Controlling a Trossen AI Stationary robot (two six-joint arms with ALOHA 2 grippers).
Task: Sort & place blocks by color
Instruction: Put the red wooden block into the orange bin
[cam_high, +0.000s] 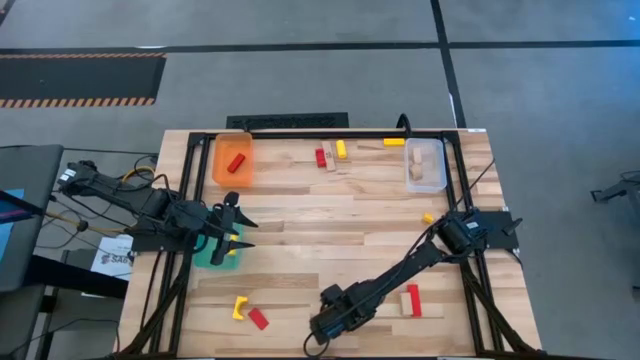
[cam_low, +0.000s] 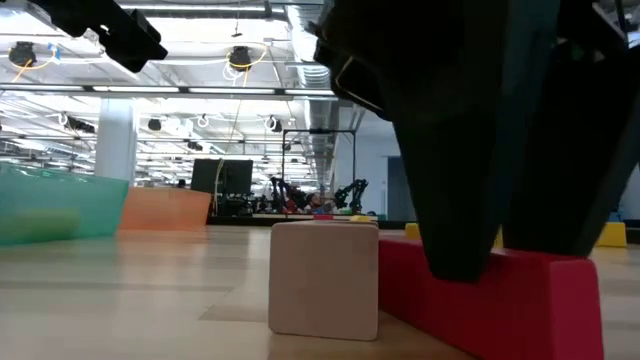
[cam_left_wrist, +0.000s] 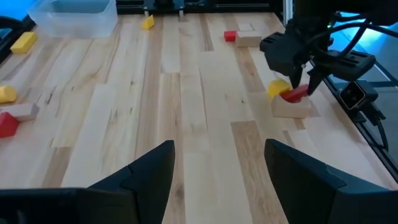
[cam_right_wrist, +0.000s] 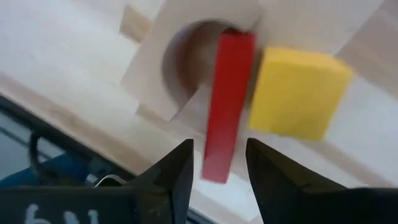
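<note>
Near the table's front edge my right gripper (cam_high: 323, 320) points down, open, over a small cluster of blocks. Its fingers stand on either side of a red bar (cam_right_wrist: 227, 93) without touching it. The bar lies between a pale wooden arch block (cam_right_wrist: 180, 56) and a yellow block (cam_right_wrist: 298, 93). In the high view the gripper hides this cluster. My left gripper (cam_high: 240, 232) waits open above the teal bin (cam_high: 210, 256) at the left. More red, yellow and wooden blocks are scattered on the table.
An orange bin (cam_high: 232, 160) holds a red block, and a clear bin (cam_high: 425, 165) holds wooden ones. A yellow and a red block (cam_high: 250, 313) lie front left, and a red bar with a wooden one (cam_high: 412, 298) front right. Others (cam_high: 330, 155) lie at the far side.
</note>
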